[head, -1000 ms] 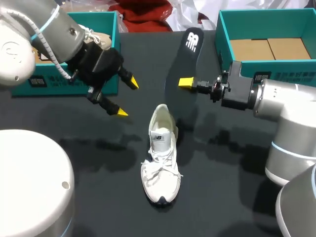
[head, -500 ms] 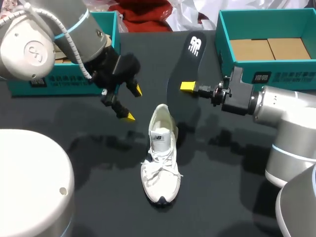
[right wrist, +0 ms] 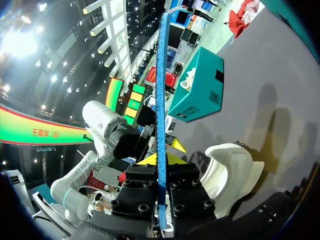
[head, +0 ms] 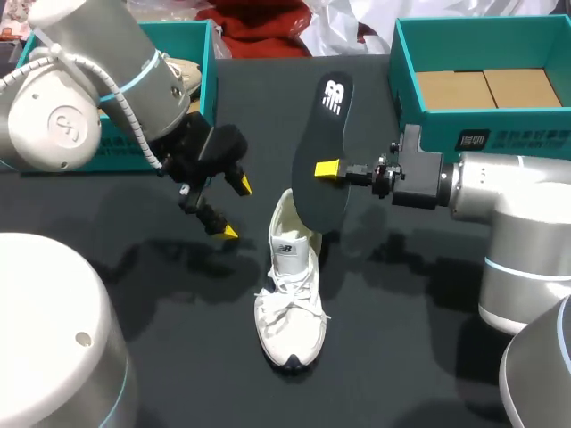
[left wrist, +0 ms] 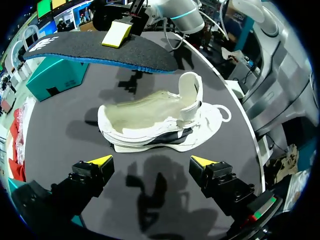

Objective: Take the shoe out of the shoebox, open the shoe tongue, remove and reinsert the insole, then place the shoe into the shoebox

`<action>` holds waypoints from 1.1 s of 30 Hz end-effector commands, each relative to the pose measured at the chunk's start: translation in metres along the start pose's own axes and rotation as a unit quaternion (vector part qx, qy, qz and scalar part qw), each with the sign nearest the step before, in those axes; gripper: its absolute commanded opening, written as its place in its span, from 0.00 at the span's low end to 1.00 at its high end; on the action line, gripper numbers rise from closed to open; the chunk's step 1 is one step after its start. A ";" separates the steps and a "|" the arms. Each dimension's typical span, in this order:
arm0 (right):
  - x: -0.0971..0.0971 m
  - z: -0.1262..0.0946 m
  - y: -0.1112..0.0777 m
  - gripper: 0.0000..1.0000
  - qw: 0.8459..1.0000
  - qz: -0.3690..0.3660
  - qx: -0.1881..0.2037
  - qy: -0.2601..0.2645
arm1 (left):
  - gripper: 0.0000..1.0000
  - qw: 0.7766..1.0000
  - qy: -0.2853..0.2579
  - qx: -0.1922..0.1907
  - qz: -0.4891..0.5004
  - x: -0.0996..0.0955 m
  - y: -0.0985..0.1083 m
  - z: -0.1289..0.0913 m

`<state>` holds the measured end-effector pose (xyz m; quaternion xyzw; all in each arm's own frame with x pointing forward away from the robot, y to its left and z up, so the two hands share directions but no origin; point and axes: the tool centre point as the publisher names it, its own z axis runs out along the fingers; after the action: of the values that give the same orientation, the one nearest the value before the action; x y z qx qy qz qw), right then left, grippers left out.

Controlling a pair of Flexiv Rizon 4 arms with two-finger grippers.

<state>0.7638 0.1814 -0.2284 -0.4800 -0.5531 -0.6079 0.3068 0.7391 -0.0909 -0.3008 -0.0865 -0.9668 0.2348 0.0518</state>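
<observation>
Head view, flat dark insole (head: 321, 134) (blue-edged), white laced shoe (head: 290, 303) beneath

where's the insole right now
Head view: the insole is clamped in the right pincer, in the air mid-table, its lower end above the heel of the shoe.

White shoe (head: 290, 308), black insole (head: 319, 125)

Left arm (head: 76, 107), right arm (head: 513, 192): silver-grey shells, blue joint rings. White coiled cable (head: 119, 94) by left gripper (head: 235, 209); grippers blk w/ yellow tips.
</observation>
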 end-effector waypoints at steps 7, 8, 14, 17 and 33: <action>-0.018 0.003 -0.002 0.00 0.999 0.003 0.034 0.008 | 1.00 1.000 -0.004 -0.029 -0.006 0.000 0.001 0.004; -0.018 0.003 -0.002 0.00 0.999 0.003 0.034 0.008 | 1.00 1.000 -0.004 -0.029 -0.006 0.000 0.001 0.004; -0.018 0.003 -0.002 0.00 0.999 0.003 0.034 0.008 | 1.00 0.999 -0.007 -0.037 -0.013 -0.001 0.001 0.019; -0.019 0.008 0.002 0.00 0.999 -0.005 0.028 0.018 | 1.00 0.999 -0.014 -0.042 -0.015 -0.002 0.003 0.026; -0.028 0.032 0.011 0.00 0.998 -0.048 -0.007 0.045 | 1.00 0.999 -0.005 -0.026 -0.018 -0.018 0.012 0.043</action>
<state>0.7929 0.1986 -0.2496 -0.4247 -0.5621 -0.6422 0.3022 0.7464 -0.1010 -0.3410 -0.0675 -0.9747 0.2088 0.0434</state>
